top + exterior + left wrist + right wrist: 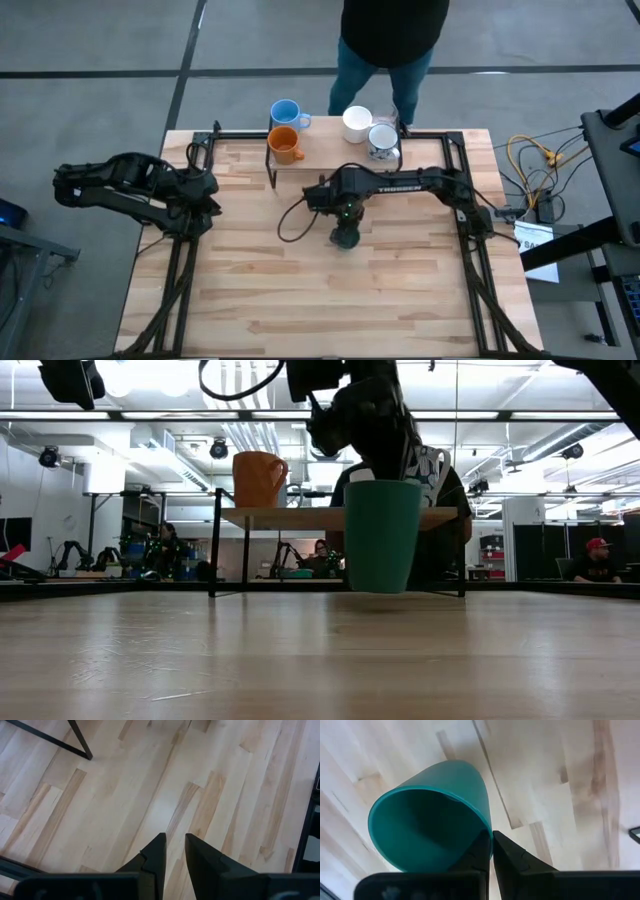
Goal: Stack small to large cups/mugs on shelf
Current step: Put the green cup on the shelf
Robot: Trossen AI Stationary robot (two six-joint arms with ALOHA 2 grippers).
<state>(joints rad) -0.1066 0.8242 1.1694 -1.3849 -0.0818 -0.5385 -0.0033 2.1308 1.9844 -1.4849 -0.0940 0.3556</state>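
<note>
Dark green cup (382, 535) hangs just above the table before the shelf (300, 518), rim pinched by right gripper (491, 840). Risk: single-wall grip lets it swing or slip. Left gripper (174, 851) idle, slightly parted, empty.
</note>
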